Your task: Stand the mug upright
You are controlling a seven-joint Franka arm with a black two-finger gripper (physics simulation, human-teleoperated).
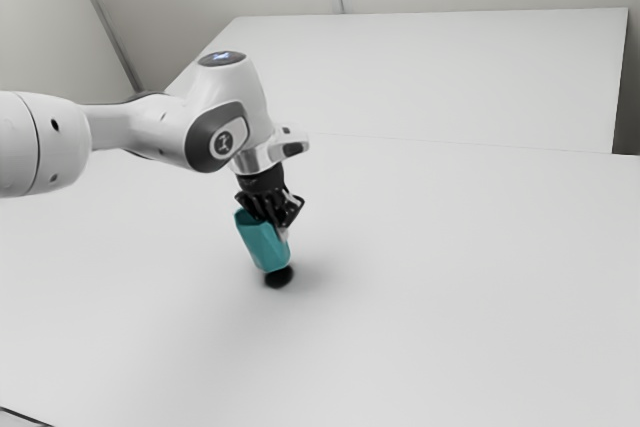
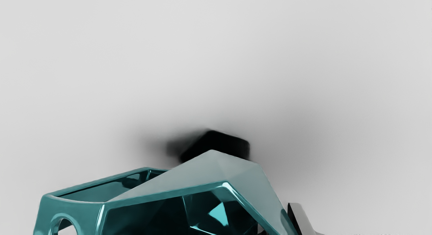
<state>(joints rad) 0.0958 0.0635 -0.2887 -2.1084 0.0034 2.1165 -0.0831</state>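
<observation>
One teal mug (image 1: 262, 244) hangs tilted over the white table (image 1: 450, 287), left of the exterior view's middle and well short of the table's far edge. We hold its wall pinched in our gripper (image 1: 277, 225). Its mouth leans toward the exterior view's left, its base low, near a dark shadow (image 1: 279, 278). In our wrist view, one finger (image 2: 302, 216) lies against its outside.
</observation>
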